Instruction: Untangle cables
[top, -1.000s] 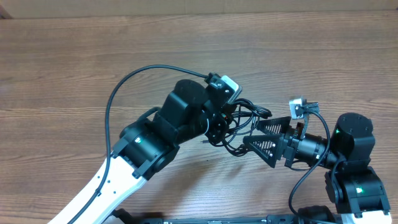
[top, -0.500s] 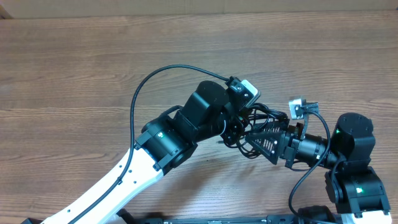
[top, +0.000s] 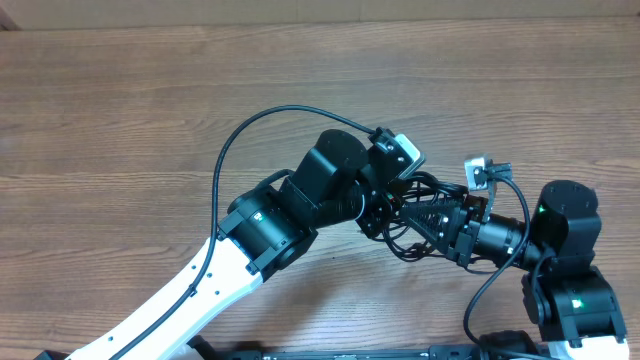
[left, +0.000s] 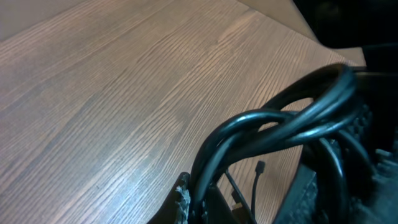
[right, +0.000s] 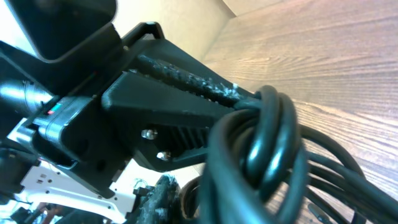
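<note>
Cables (top: 402, 240) hang in a tight black knot high above the table (top: 150, 100), right of centre, in the narrow gap where the two arms meet. From overhead most of the knot is hidden under the arm heads. Only a few loops show below and above them, and single strands cannot be followed.

The left gripper (top: 388, 212) is clamped on the bundle. In the right wrist view its long black fingers (right: 186, 78) run straight into the coil (right: 261, 149) and vanish behind it, so the tips are not visible. The left wrist view shows, at its lower right, thick glossy loops (left: 280, 127) crossing over each other. One worn finger (left: 181, 200) is cut off at the bottom edge, and a small plug (left: 260, 167) dangles behind the loops (its colour is hard to judge in the shadow).

The right gripper (top: 425, 218) points left into the same knot. Its fingers are drawn narrow with strands between them, pinching the bundle as far as the overhead view shows. Its own camera sits too close for its fingers to be made out.

A thicker lead (top: 225, 160) arcs over the left arm; it belongs to the arm, not to the knot.
</note>
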